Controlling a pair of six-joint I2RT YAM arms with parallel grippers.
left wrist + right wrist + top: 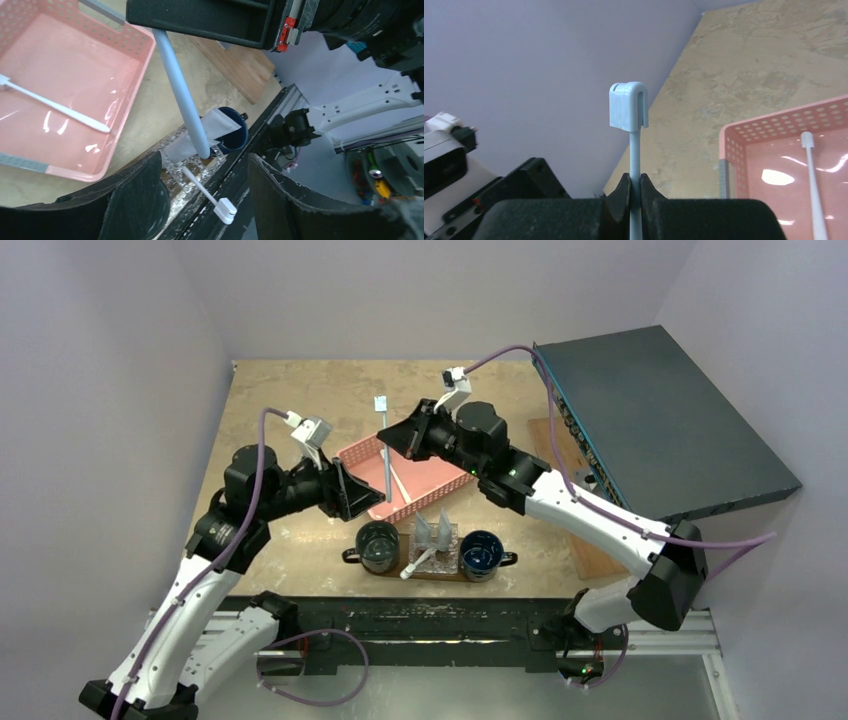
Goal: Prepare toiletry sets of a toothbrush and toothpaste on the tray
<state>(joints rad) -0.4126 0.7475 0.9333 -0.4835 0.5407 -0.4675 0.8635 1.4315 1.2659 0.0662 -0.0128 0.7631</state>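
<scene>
My right gripper is shut on the shaft of a pale toothbrush, held upright over the near-left corner of the pink basket. Its lower end hangs just above and ahead of my left gripper, which is open with nothing between its fingers. On the dark tray lie another toothbrush and pale toothpaste tubes. One more toothbrush lies in the basket.
A dark mug and a blue mug stand at the tray's two ends. A large dark grey box overhangs the right side, above a pale wooden board. The table's front edge runs just below the tray.
</scene>
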